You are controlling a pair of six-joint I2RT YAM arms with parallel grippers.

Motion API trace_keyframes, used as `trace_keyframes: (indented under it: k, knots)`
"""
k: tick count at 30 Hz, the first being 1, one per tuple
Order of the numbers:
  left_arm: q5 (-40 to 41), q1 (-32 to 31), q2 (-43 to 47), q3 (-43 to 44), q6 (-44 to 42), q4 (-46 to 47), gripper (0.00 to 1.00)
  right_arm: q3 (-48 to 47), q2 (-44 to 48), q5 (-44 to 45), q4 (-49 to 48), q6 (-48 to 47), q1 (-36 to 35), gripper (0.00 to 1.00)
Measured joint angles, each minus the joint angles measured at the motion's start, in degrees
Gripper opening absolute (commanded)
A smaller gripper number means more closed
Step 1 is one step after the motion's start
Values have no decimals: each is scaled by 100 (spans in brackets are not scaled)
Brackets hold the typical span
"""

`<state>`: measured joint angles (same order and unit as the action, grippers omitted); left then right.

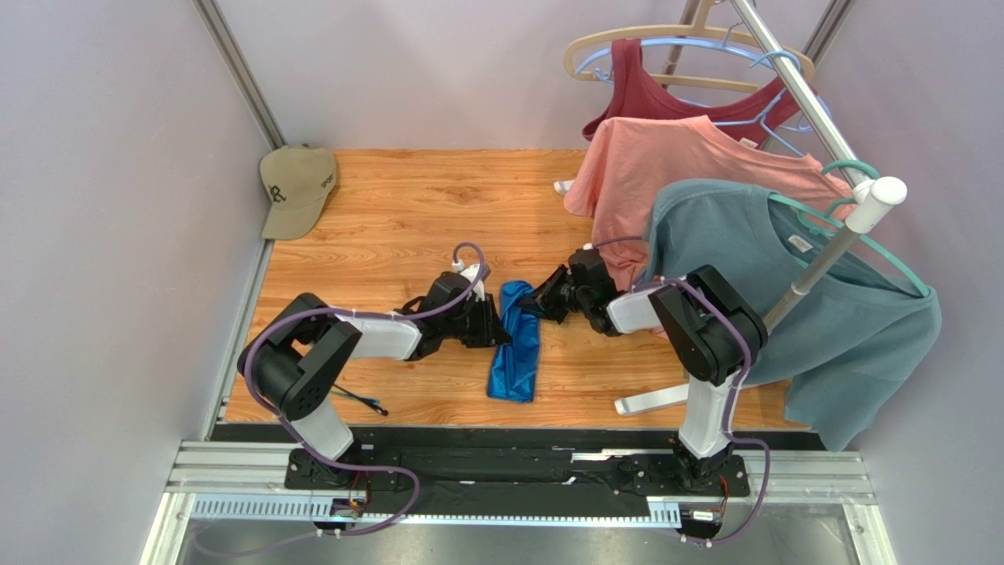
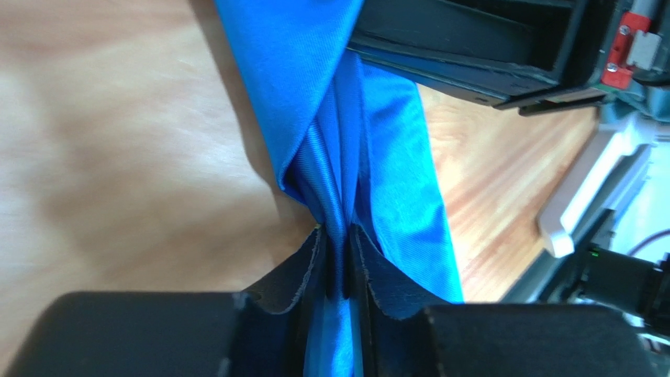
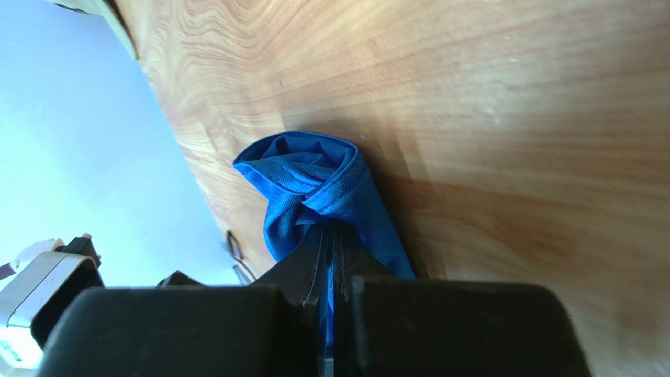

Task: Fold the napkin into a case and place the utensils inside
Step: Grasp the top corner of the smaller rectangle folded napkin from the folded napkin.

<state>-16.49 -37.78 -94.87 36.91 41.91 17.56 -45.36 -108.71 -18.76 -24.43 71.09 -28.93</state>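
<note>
While the napkin [image 1: 516, 353] lies bunched between them, left gripper [image 1: 495, 320] and right gripper [image 1: 536, 301] each clench its far part, both arms stretched low and inward.

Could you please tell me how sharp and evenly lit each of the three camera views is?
Top view: sharp and evenly lit, soft shadows beside the napkin. Left wrist view: the table is blurred with pale glare, the left gripper's fingers dark and soft. Right wrist view: wood grain crisp, the right gripper's fingers dark and out of focus, the wall washed out.
</note>
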Motion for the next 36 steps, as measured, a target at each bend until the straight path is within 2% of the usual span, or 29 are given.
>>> trace_keyframes:
  k: [8,19,22,23,24,25,26,28,30,31,32,36]
  knots:
    - [195,-501,-197,-72,695,459,14,24,439,4,866,-660,59,0]
    - [330,-874,-566,162,1167,756,13,260,671,48,911,-592,90,0]
    - [367,-887,-566,162,1207,756,26,260,671,48,892,-557,90,0]
    - [382,-892,-566,160,1215,758,35,262,669,48,874,-553,90,0]
    - [398,-894,-566,160,1209,761,39,269,656,48,839,-551,90,0]
    - [396,-903,-538,162,1228,754,52,271,623,50,780,-546,90,0]
    - [448,-914,-470,162,1187,693,58,273,568,35,682,-527,90,0]
    - [577,-925,-216,181,1056,389,58,280,452,-22,437,-509,90,0]
    - [833,-942,153,199,817,-153,55,280,354,-92,232,-511,96,0]
    - [960,-942,337,229,697,-446,50,280,319,-127,160,-514,101,0]
    - [1113,-938,549,315,531,-828,37,280,295,-151,105,-516,101,0]
    - [1495,-839,787,1099,-243,-1681,23,280,282,-186,55,-625,103,0]
